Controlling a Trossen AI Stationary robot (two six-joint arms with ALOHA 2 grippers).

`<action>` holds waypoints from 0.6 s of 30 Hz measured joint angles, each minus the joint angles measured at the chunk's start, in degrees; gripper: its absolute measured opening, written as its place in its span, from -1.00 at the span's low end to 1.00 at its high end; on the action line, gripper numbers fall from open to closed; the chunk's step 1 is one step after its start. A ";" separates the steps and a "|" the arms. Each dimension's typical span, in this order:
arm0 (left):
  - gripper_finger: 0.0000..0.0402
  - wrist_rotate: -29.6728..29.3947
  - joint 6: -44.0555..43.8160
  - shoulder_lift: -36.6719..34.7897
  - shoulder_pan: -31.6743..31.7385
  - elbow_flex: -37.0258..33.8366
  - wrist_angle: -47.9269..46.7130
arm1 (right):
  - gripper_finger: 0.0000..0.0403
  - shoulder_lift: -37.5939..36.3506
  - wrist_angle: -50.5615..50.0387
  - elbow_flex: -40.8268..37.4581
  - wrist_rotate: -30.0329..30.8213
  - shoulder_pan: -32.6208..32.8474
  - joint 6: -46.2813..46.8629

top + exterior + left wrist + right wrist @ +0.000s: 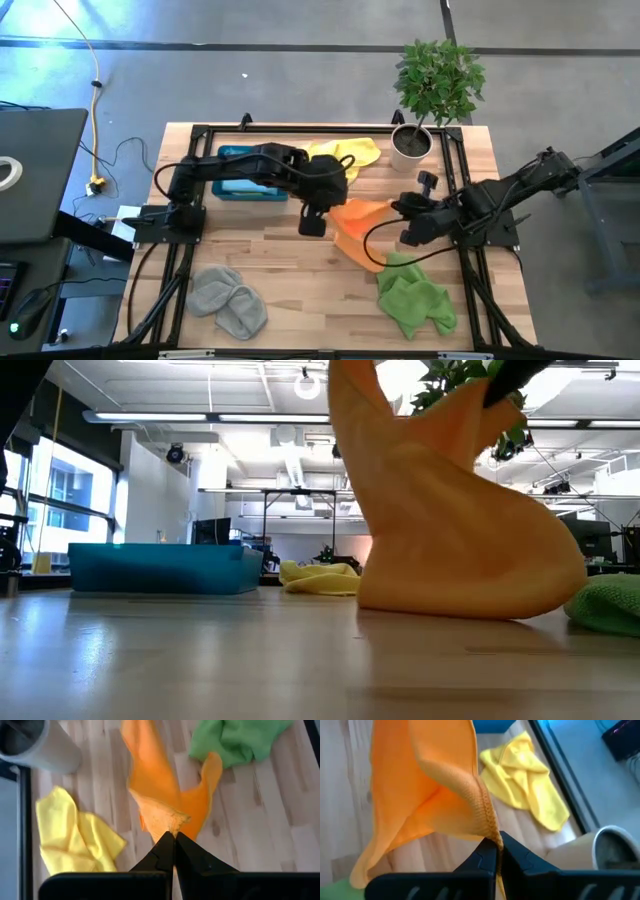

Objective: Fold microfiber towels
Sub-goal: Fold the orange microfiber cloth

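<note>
Both arms over table centre, each pinching the orange towel (358,228). Left gripper (174,836) has jaws shut tight on one corner of the orange towel, shown clearly in left wrist view; right gripper (498,845) likewise clamped on another corner, cloth edge running down between its fingers. In the low view the orange towel is lifted at both corners, hanging in a drape, with its lower bulk resting on the wooden table (270,255). Yellow towel (352,152) lies crumpled at the far side, just left of the white plant pot (411,145) holding a leafy green plant (438,78). Green towel is bunched near right, touching the orange towel's lower edge. Grey towel (227,300) sits crumpled at near left, well apart from the rest. Dark teal tray (240,187) far left of centre, partly under the left arm; light blue cloth visible inside. Laptop (35,170) off the table on the left.
</note>
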 joint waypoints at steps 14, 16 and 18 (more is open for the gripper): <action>-1.00 -13.78 -6.12 -2.51 -3.25 0.04 -8.39 | -1.00 8.54 -3.67 2.54 -1.10 -7.20 -5.84; -1.00 -14.77 -7.39 -3.24 -3.39 -0.01 -9.46 | -1.00 9.88 -3.66 2.54 -1.14 -7.98 -6.45; -1.00 -16.77 -8.48 -3.80 -3.95 -0.30 -9.84 | -1.00 11.15 -3.66 2.54 -1.14 -8.54 -6.90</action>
